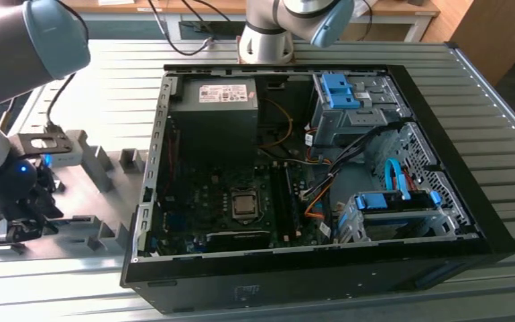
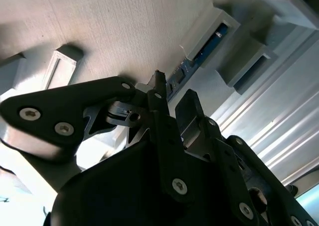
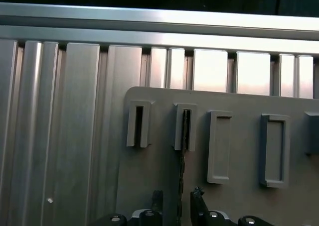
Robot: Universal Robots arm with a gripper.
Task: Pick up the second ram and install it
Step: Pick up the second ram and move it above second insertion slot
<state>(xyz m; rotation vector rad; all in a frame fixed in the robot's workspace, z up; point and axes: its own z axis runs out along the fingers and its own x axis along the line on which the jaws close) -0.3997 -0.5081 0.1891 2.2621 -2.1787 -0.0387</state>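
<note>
Closest in, the gripper point(image 3: 177, 193) hangs low over the grey fixture plate point(image 3: 149, 171). Its two black fingers point(image 3: 157, 198) stand a little apart and clamp nothing. The second ram point(image 3: 181, 171) runs on edge between them, with one end seated in a slotted fixture block point(image 3: 185, 129). In the second wrist view the same stick shows its blue-green board point(image 2: 202, 49) inside that block, just past the fingertips point(image 2: 158, 84). More grey blocks point(image 3: 219, 146) stand in a row beside it, all on the ribbed aluminium table point(image 3: 60, 136).

In the exterior view the gripper point(image 1: 21, 225) and plate sit at about nine o'clock from the open computer case point(image 1: 436, 201). Inside the case, the CPU socket point(image 1: 242, 204) lies near the middle of the motherboard point(image 1: 195, 194), the power supply point(image 1: 217, 100) is at about eleven o'clock and a blue drive caddy point(image 1: 338, 90) at about one. Farthest back stands the arm's base point(image 1: 267, 33).
</note>
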